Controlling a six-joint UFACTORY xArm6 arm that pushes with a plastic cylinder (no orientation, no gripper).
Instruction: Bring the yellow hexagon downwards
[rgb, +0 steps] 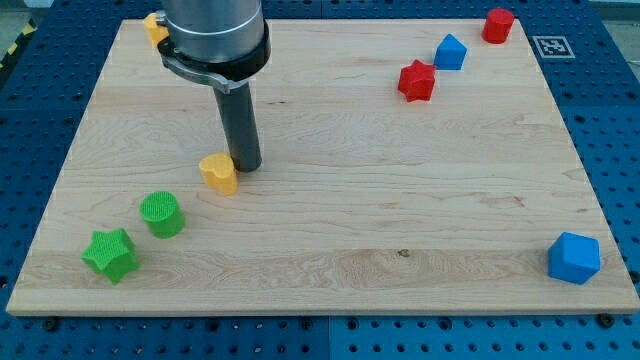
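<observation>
The yellow heart (218, 173) lies on the wooden board (330, 220), left of centre. My tip (246, 165) stands just to the heart's right and slightly above it in the view, touching or nearly touching its upper right side. The dark rod rises from there to the arm's grey body at the view's top.
A green cylinder (161, 214) and a green star (110, 254) lie below-left of the yellow heart. The yellow hexagon (154, 27) sits at the top left, partly hidden by the arm. A red star (416, 80), a blue block (450, 51), a red block (497, 25) and a blue cube (574, 257) lie on the right.
</observation>
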